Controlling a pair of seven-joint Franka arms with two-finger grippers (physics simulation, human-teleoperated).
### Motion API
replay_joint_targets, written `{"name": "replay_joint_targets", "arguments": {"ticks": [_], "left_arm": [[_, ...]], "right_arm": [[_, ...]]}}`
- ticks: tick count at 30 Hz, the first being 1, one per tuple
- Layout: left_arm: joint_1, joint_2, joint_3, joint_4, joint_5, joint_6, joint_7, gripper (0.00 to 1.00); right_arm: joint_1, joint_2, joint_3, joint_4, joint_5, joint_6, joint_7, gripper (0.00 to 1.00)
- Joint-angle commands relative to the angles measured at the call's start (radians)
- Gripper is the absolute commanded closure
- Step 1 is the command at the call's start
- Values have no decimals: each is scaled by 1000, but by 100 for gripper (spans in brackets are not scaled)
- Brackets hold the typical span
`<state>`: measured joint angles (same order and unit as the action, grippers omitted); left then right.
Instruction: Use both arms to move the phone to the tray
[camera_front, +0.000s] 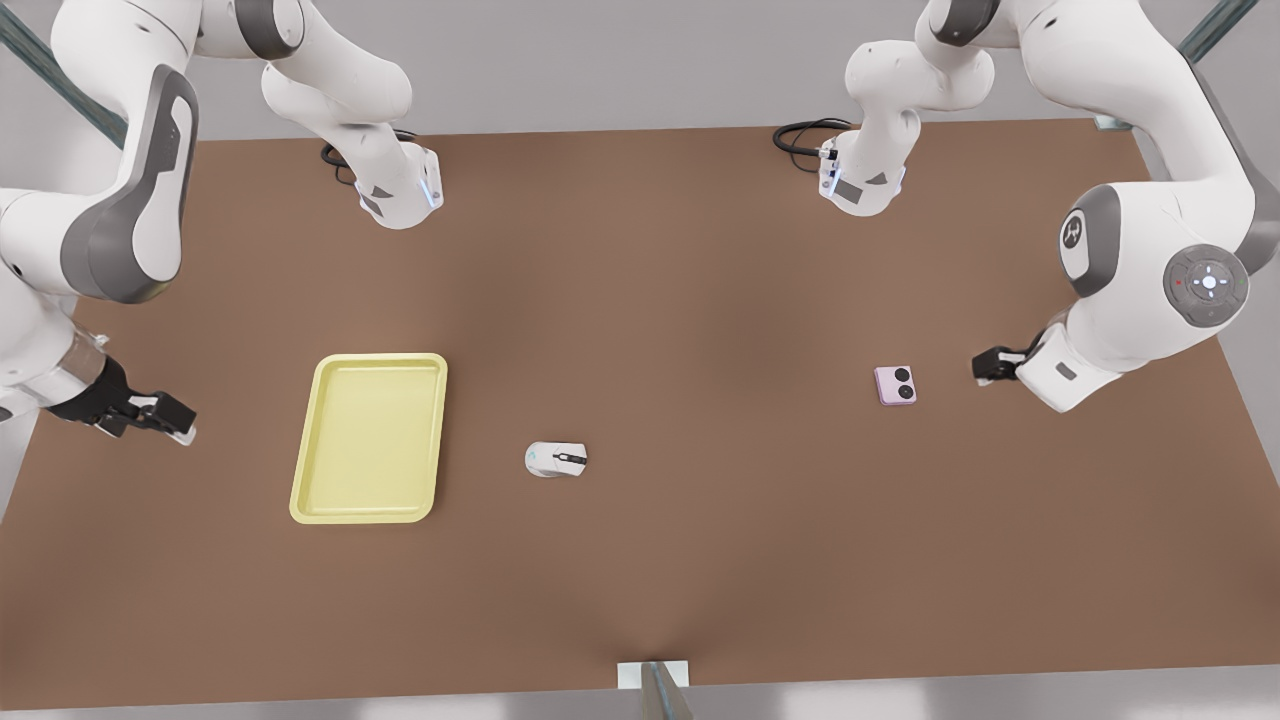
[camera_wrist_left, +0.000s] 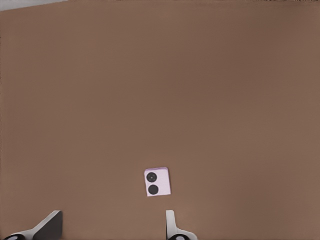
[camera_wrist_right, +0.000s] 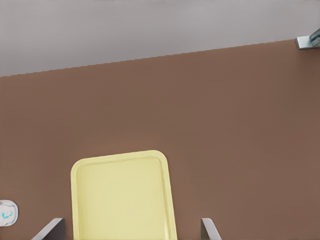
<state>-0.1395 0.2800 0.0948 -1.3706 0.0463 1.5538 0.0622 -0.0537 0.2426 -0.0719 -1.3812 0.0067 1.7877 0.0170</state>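
- On the brown table (camera_front: 640, 300), front view: phone (camera_front: 895, 385) lies flat near the left gripper (camera_front: 985, 367), apart; tray (camera_front: 369, 438) near the right gripper (camera_front: 180, 425).
- Left wrist view: fingers (camera_wrist_left: 170, 222) spread wide, phone (camera_wrist_left: 158, 182) just ahead.
- Right wrist view: fingers (camera_wrist_right: 209, 229) parted, empty, over the tray (camera_wrist_right: 123, 197).

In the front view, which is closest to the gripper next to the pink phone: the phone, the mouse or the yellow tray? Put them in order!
From the left gripper, open at the front view's right:
1. The phone, just beside it.
2. The mouse, mid-table.
3. The tray, farthest, toward the front view's left, near the right gripper.

Matt brown table (camera_front: 640, 560); tray (camera_front: 312, 455) (perhaps plastic) smooth.
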Motion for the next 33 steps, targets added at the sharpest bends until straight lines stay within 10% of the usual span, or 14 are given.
{"name": "replay_joint_targets", "arguments": {"ticks": [1,10,19,33], "left_arm": [[-2,1,0,-1,9,39,70,0],[-9,-173,-1,-866,-9,899,-176,0],[-8,-73,-3,-1127,-8,1287,-248,0],[-8,30,17,-1130,9,1339,-107,0]], "right_arm": [[0,0,0,1,3,32,-3,0],[-5,0,0,13,4,13,-12,0],[-31,6,1,13,4,13,-60,0],[-54,7,0,14,3,16,-84,0]]}}
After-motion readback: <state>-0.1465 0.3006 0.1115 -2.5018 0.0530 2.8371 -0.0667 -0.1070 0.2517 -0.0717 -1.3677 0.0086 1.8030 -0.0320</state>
